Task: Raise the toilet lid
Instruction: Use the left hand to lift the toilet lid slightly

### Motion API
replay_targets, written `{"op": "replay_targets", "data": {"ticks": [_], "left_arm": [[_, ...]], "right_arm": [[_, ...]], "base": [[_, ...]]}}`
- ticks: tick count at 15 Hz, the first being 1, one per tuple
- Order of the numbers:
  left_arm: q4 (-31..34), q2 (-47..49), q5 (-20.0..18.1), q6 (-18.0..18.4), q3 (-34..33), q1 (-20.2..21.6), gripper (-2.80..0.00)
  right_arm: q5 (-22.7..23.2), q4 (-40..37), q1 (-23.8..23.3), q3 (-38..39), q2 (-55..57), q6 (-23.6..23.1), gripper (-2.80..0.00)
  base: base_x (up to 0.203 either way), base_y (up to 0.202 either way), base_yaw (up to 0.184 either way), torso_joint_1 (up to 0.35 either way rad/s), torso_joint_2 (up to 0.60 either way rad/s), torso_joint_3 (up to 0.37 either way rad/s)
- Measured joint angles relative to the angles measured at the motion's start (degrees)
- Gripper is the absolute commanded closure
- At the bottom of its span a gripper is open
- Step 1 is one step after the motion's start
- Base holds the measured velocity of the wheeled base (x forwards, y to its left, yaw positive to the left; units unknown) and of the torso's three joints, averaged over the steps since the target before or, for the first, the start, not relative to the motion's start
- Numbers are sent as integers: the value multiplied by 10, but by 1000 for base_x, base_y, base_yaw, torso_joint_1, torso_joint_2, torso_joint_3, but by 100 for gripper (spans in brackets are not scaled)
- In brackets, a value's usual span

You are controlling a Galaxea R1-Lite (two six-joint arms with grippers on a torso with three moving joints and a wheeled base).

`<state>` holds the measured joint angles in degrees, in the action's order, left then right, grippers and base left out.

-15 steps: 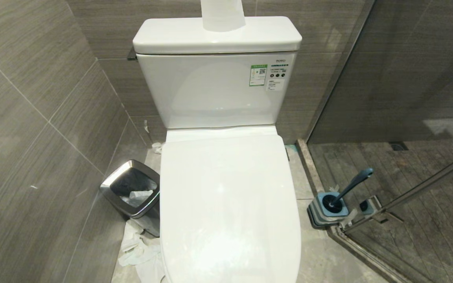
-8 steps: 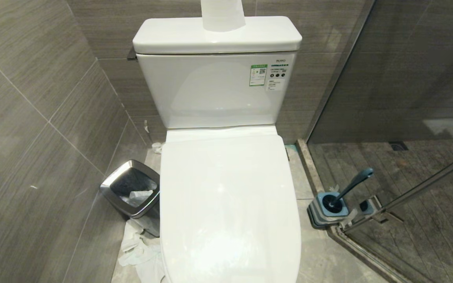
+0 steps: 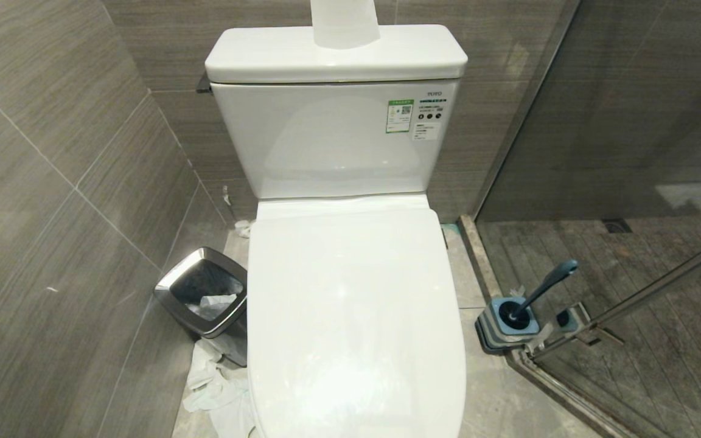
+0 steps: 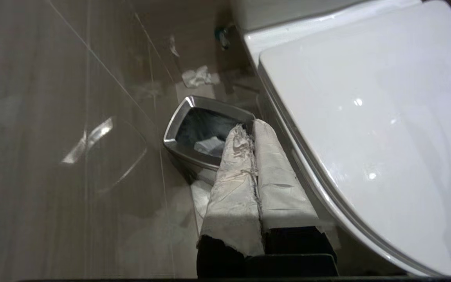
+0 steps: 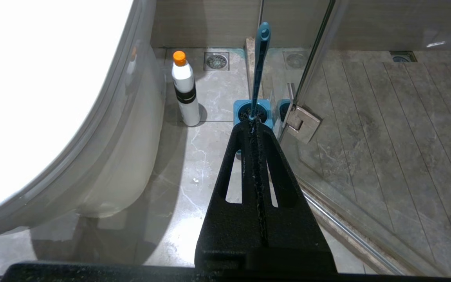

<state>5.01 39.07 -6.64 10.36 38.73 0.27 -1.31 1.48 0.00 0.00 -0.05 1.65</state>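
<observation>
The toilet lid [image 3: 353, 316] is a glossy white oval cover lying flat and closed on the bowl, its straight hinged end toward the tank. It also shows in the left wrist view [image 4: 374, 117]. Neither gripper shows in the head view. My left gripper [image 4: 251, 127] has paper-wrapped fingers pressed together and empty, short of the bin and pointing toward it. My right gripper [image 5: 253, 125] is shut and empty, low on the toilet's right side, pointing at the brush holder.
A steel waste bin [image 3: 204, 298] with tissue stands left of the bowl, crumpled paper [image 3: 213, 389] on the floor beside it. A blue toilet brush in its holder [image 3: 512, 316] and a glass shower door [image 3: 630, 298] are on the right. A white bottle [image 5: 185, 90] stands by the bowl.
</observation>
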Motion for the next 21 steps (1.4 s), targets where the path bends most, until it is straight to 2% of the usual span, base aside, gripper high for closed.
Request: {"op": "replay_targets", "data": {"ticks": [6, 12, 15, 17, 19, 21], "left_arm": [[-12, 107, -4, -5, 17, 0, 0], [-116, 258, -39, -9, 21, 0, 0], [-165, 340, -88, -18, 26, 1, 0], [-181, 389, -132, -49, 34, 5, 0], [-186, 434, -198, -77, 44, 30, 0], [-196, 477, -262, -80, 50, 73, 0]], "right_arm": [[0, 0, 0, 0, 0, 0, 0], [0, 0, 0, 0, 0, 0, 0], [0, 0, 0, 0, 0, 0, 0], [0, 0, 0, 0, 0, 0, 0], [0, 0, 0, 0, 0, 0, 0], [0, 0, 0, 0, 0, 0, 0]], "base": [[0, 0, 0, 0, 0, 0], [0, 0, 0, 0, 0, 0], [0, 0, 0, 0, 0, 0], [0, 0, 0, 0, 0, 0], [0, 0, 0, 0, 0, 0], [0, 0, 0, 0, 0, 0]]}}
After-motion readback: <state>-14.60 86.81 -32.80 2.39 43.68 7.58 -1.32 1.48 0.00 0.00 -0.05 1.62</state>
